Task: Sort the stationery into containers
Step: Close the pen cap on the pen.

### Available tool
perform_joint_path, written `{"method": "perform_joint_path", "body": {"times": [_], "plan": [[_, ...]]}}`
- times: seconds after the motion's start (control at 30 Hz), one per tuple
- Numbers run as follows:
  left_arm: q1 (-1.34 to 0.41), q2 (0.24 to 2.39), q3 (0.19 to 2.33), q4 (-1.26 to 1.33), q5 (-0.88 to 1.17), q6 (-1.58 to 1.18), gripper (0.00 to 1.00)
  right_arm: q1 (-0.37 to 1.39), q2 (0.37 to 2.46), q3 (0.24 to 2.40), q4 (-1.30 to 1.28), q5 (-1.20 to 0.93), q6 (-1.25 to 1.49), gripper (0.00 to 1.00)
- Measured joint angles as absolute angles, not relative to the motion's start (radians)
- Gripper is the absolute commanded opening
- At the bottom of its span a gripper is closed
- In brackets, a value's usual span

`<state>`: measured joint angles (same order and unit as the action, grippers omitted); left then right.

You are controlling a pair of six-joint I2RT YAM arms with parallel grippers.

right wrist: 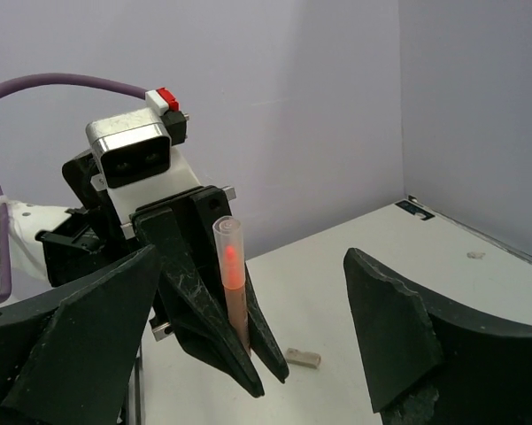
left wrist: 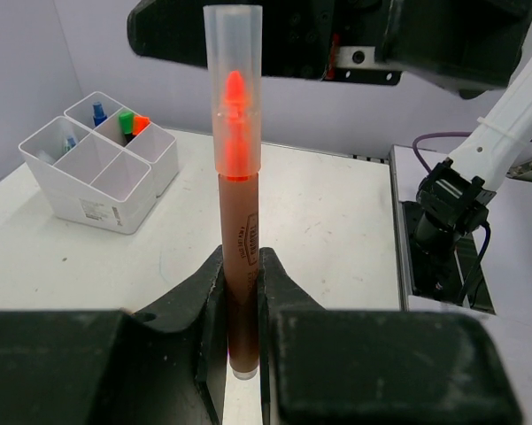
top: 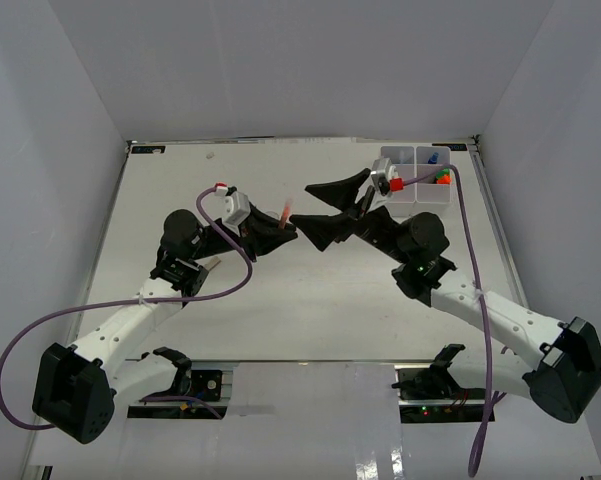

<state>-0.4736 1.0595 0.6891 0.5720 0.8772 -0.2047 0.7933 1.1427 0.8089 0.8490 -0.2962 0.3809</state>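
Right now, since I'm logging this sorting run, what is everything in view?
marker: one, light reddish-brown body, clear cap over orange-red tip, upright in the left gripper
organiser box: one, white, far right corner of the table
green cap: one, standing in the box
orange cap: one, beside the green one
blue-topped item: one, in the box
small block: one, tan, lying on the table
table: one, white
left gripper: shut on the marker
right gripper: open, facing the marker

Location: robotics lab test cell, as I view it through my cameras. Evidence: white table [top: 310, 320] boxed by plain panel walls [top: 280, 60]; left arm [top: 130, 325] and right arm [top: 500, 315] bolted at its near edge; purple cabling [right wrist: 62, 81]; wrist-mounted camera [right wrist: 133, 150].
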Motion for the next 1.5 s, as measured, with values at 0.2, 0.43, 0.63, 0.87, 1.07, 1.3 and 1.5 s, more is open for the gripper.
{"method": "perform_joint_path", "body": {"times": [0.2,0.43,0.63,0.87,1.07,1.3,1.5], "plan": [[-0.474,1.062,0.689,0.49,0.876,-0.165,0.0,0.793,1.095,0.911,0.619,-0.258,0.321,0.96],[-0.474,1.07,0.69,0.406,0.854,-0.131,0.0,0.794,1.151,1.139,0.389,-0.23,0.278,0.87],[-0.474,1.07,0.689,0.39,0.826,-0.13,0.0,0.81,1.216,1.186,0.275,-0.168,0.277,0.8],[-0.474,1.069,0.69,0.385,0.806,-0.13,0.0,0.837,1.279,1.19,0.181,-0.126,0.277,0.71],[-0.474,1.066,0.689,0.38,0.798,-0.13,0.0,0.847,1.291,1.2,0.162,-0.116,0.277,0.63],[-0.474,1.066,0.689,0.38,0.796,-0.13,0.0,0.853,1.303,1.214,0.157,-0.113,0.277,0.55],[-0.474,1.066,0.69,0.379,0.794,-0.131,0.0,0.86,1.323,1.215,0.156,-0.114,0.278,0.44]]}}
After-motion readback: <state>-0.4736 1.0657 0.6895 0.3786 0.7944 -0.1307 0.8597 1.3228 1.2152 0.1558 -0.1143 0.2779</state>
